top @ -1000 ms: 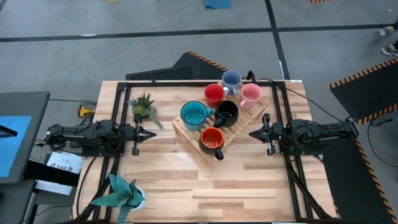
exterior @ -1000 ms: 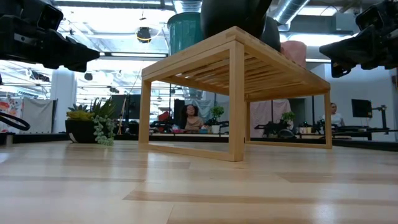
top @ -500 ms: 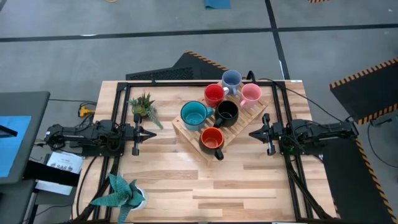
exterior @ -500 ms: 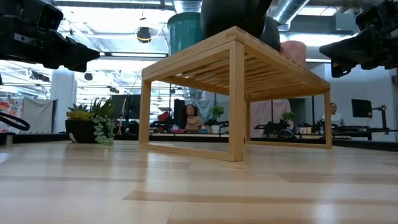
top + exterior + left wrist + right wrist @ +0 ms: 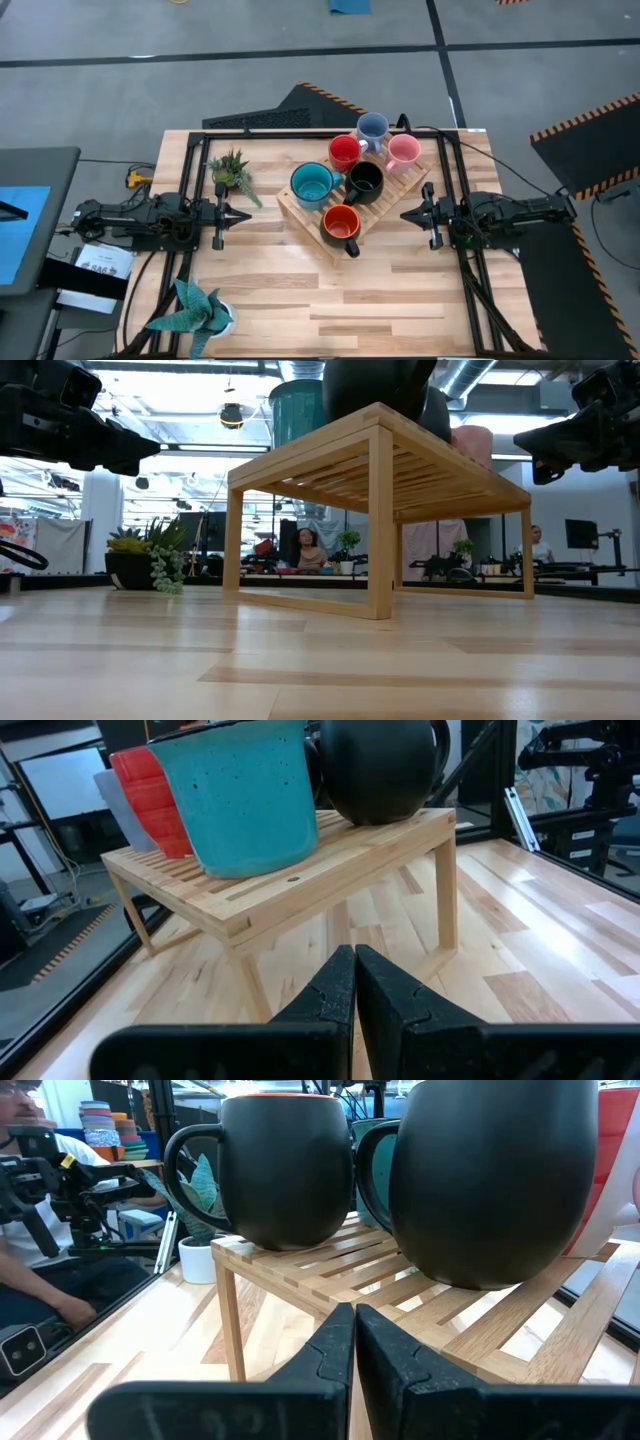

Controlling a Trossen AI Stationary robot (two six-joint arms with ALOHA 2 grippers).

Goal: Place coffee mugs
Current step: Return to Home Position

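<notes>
Now: six mugs (image 5: pixel 365 181) on shelf (image 5: pixel 398 188); likely rigid, slippery, chippable, so grip handle or rim. Left gripper (image 5: pixel 246 214) at shelf's 9 o'clock, right gripper (image 5: pixel 404 214) at 3, fingers together.

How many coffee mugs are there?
6, all on the wooden shelf: lavender-blue mug at the back corner, red mug and pink mug beside it, teal mug and black mug in the middle, orange-red mug at the front corner. None looks hidden.

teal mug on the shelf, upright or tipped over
Upright: from above the teal mug shows its round open mouth, and it stands base-down on the shelf.
</notes>
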